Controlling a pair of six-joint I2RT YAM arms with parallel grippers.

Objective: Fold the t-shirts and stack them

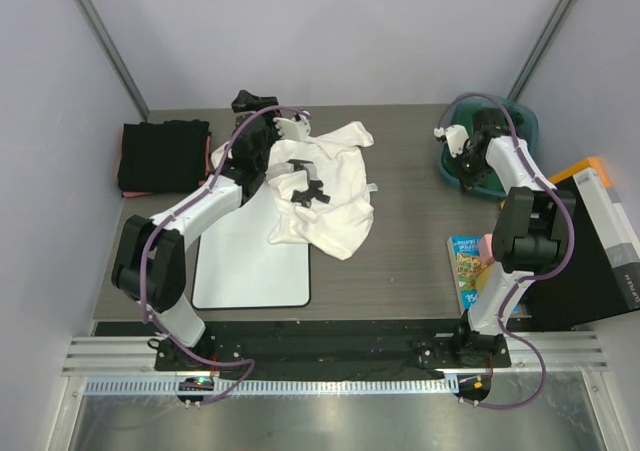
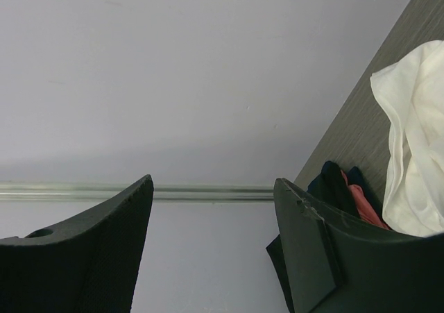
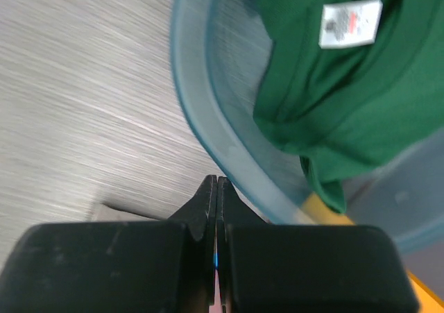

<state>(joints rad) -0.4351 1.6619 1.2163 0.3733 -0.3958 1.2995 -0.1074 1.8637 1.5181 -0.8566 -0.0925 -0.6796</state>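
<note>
A crumpled white t-shirt (image 1: 330, 191) (image 2: 416, 139) with small black markings lies mid-table, partly over the board. A folded stack of black t-shirts (image 1: 163, 156) (image 2: 333, 178) with a pinkish-red one (image 2: 364, 205) sits at the back left. Inside the teal basin (image 1: 522, 121) (image 3: 208, 119) lies a green t-shirt (image 3: 333, 84) with a white label. My left gripper (image 1: 252, 101) (image 2: 211, 188) hovers open and holds nothing near the back edge, between the stack and the white shirt, facing the wall. My right gripper (image 1: 463, 176) (image 3: 217, 181) is shut on nothing, at the basin's outer rim.
A flat white board with a black rim (image 1: 250, 271) lies near the left arm's base. A colourful book (image 1: 465, 261) and a black box with an orange edge (image 1: 600, 231) stand at the right. Walls close in the back and sides.
</note>
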